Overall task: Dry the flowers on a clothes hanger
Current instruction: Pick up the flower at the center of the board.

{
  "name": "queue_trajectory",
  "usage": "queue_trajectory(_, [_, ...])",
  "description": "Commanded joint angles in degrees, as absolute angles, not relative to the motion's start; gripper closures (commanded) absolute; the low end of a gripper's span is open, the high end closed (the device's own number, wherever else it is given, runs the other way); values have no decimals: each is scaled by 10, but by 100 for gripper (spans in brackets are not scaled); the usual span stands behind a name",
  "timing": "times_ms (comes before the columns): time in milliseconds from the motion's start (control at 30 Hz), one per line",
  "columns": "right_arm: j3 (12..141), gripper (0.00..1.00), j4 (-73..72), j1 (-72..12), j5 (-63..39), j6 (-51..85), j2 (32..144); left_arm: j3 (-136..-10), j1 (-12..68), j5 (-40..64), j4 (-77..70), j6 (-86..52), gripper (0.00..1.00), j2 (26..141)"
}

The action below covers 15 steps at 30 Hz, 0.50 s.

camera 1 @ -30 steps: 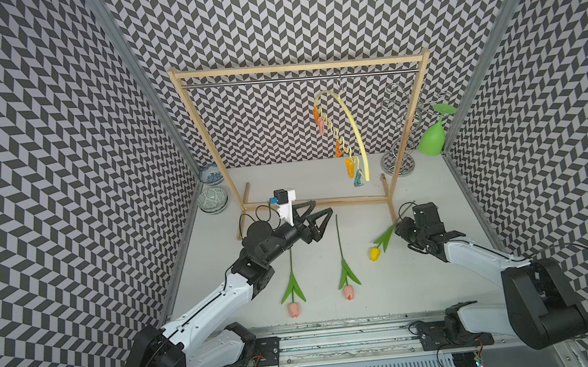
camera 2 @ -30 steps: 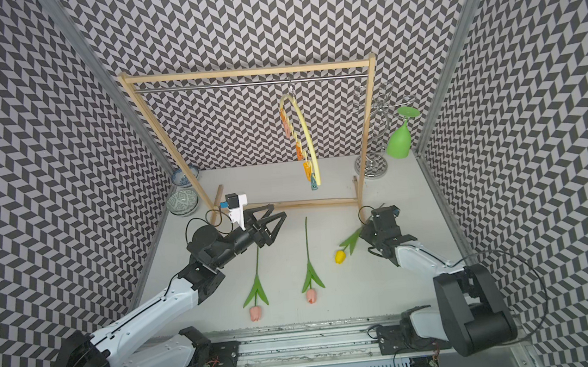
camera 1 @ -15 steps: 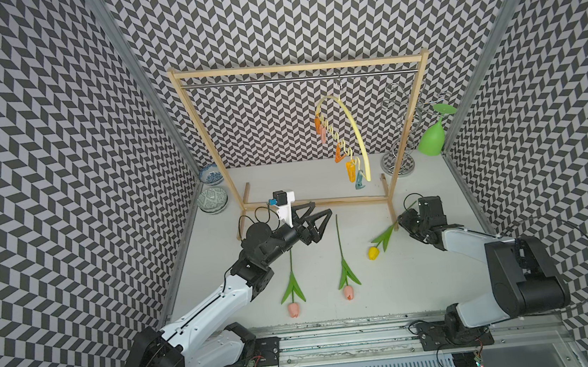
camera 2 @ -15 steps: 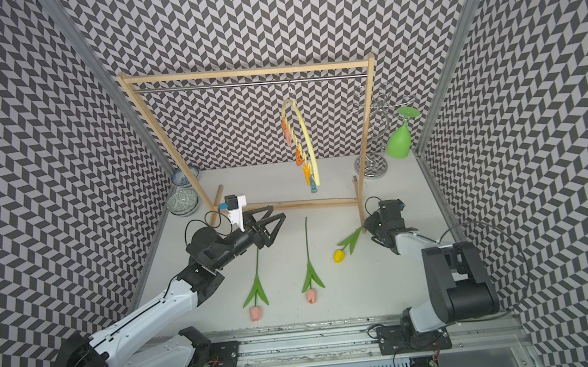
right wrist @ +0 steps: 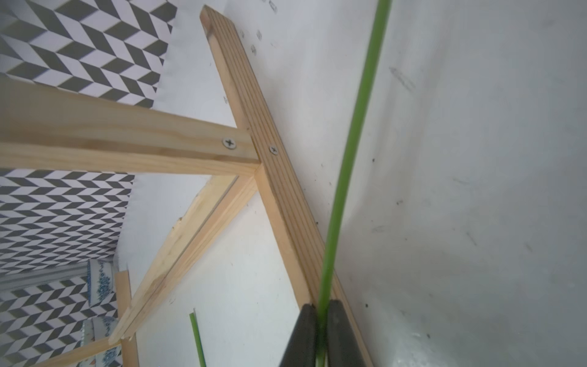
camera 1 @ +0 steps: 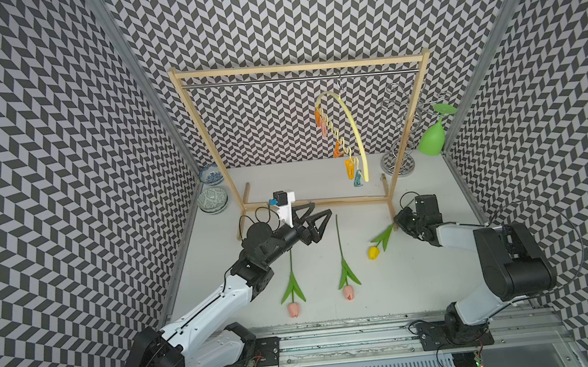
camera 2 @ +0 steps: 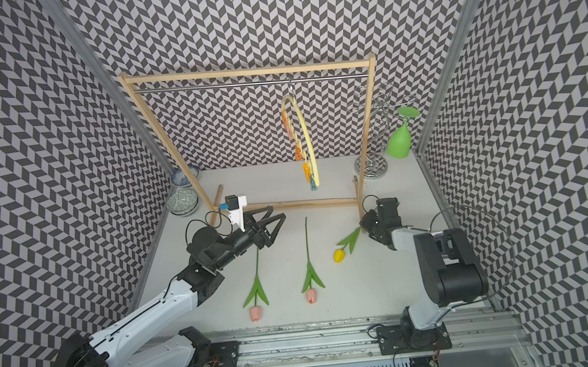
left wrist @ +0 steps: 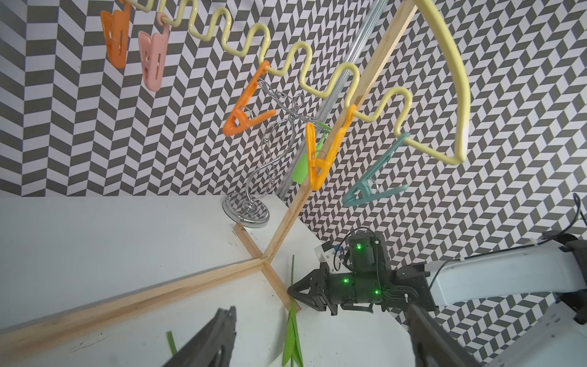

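Three flowers lie on the white table: a yellow tulip (camera 1: 373,253) and two pink tulips (camera 1: 293,309) (camera 1: 348,292). My right gripper (camera 1: 396,223) is shut on the yellow tulip's stem beside the rack's foot. In the right wrist view the green stem (right wrist: 349,143) runs out from between the closed fingers (right wrist: 305,330). The clothes hanger (camera 1: 349,124), pale yellow with coloured pegs, hangs from the rack's rail. My left gripper (camera 1: 320,218) is open and empty, hovering above the upper ends of the pink tulips' stems. Its wrist view looks up at the clothes hanger (left wrist: 457,79).
The wooden rack (camera 1: 296,68) spans the back, its floor bar and right foot close to both grippers. A silver wire stand (camera 1: 399,161) and a green glass (camera 1: 431,140) stand at the back right. Two patterned bowls (camera 1: 213,199) sit at the back left.
My right gripper moved back toward the rack's foot and closed on the yellow tulip's stem. The left arm has hardly moved.
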<state>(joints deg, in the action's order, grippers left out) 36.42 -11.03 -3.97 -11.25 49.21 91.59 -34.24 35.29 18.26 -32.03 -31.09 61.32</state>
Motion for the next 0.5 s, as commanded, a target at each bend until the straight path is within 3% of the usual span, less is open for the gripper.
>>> queue_trajectory(0, [365, 95, -133, -39, -109, 489, 909, -345, 357, 178, -319, -302, 12, 608])
queue_trajectory(133, [359, 100, -115, -39, -89, 475, 879, -347, 357, 177, -318, -301, 12, 609])
queue_trajectory(467, [379, 100, -20, -39, -25, 394, 785, -391, 357, 141, -249, -265, 12, 616])
